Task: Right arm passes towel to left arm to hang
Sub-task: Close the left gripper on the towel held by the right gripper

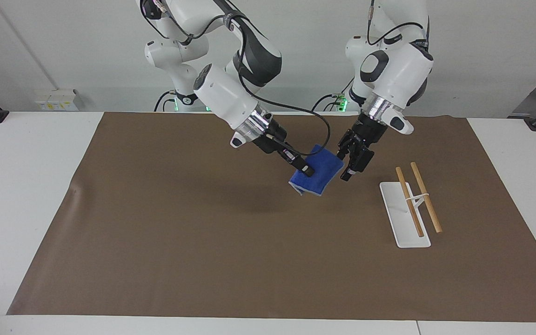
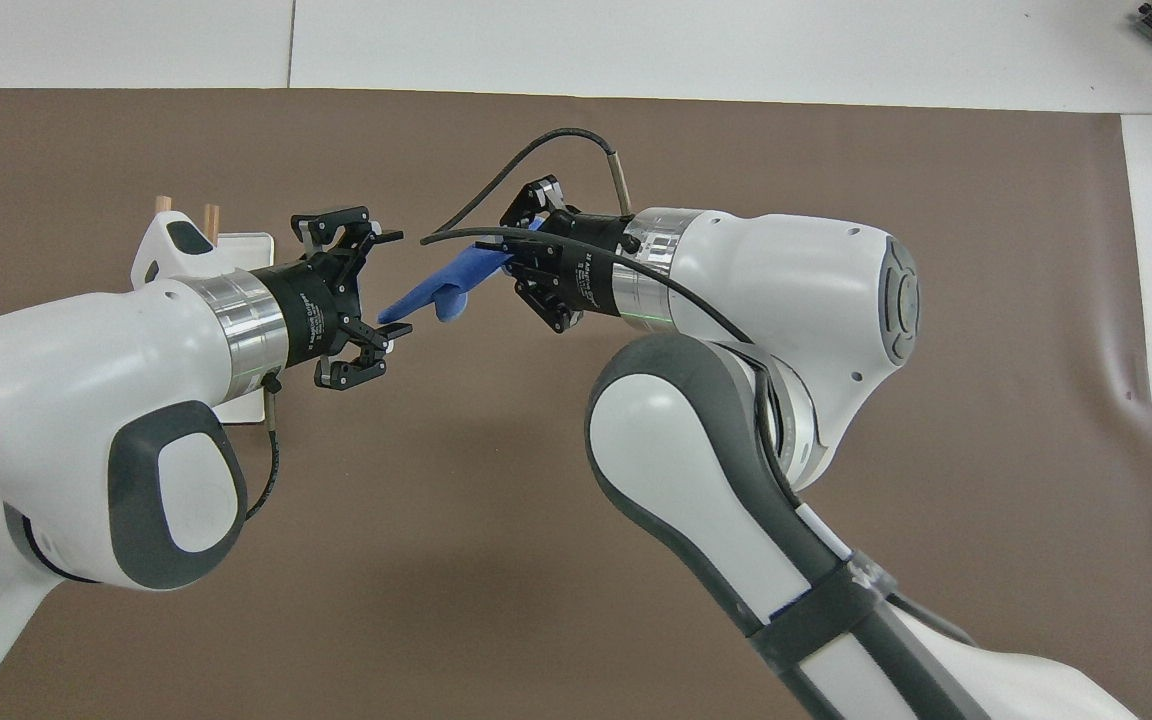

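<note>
Your right pincer [image 1: 306,171] is pinching the towel [image 1: 319,174], holding it in the air over the brown mat [image 1: 179,223] near the middle of the desk [image 1: 26,186]. Your left pincer [image 1: 348,164] sits at the towel's free edge with its fingers spread on either side of the cloth, not yet pressed onto it as far as the overhead view shows. So the pick-up is done and the handover is at its midpoint: you have both pincers at the towel, but only the right one holds it. Left to do: the left grasp, the right release, and the hanging on the rack [image 1: 410,204], which stands on the mat toward the left arm's end, its two wooden rails bare.
</note>
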Motion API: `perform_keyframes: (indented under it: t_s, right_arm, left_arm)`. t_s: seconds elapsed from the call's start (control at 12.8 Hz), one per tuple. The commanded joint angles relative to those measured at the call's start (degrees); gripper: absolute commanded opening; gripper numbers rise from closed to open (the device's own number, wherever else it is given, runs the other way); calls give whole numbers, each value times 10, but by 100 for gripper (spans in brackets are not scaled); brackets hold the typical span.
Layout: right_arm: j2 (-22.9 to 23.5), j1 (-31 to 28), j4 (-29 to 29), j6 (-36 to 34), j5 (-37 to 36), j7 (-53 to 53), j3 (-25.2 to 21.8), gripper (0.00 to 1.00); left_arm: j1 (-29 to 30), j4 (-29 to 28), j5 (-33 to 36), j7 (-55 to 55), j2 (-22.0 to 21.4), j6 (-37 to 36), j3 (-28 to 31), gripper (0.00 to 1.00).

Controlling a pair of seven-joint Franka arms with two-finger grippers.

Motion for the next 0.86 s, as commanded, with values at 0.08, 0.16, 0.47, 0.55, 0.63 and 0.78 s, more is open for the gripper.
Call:
perform_keyframes:
  t_s: [0.08, 0.16, 0.47, 0.55, 0.63, 0.78]
  right_arm:
    - [5, -6, 12, -13, 10, 1, 1, 0]
    - [4, -6, 13, -13, 10, 1, 1, 0]
    - [0, -13, 14, -31, 6, 1, 0, 0]
    - [0, -12, 14, -32, 5, 1, 0, 0]
    - [0, -13, 13, -32, 5, 1, 0, 0]
    - [0, -12, 13, -33, 5, 1, -1, 6]
  left_arm:
    - [-13, -11, -11, 34, 0, 21, 9, 42]
    - [-11, -11, -11, 59, 0, 20, 9, 32]
    - [-9, -5, -11, 85, 4, 22, 9, 8]
    - [-9, -5, -11, 86, 4, 23, 9, 1]
    - [-9, -4, -11, 88, 5, 25, 8, 0]
    - [-10, -4, -10, 94, 7, 37, 8, 0]
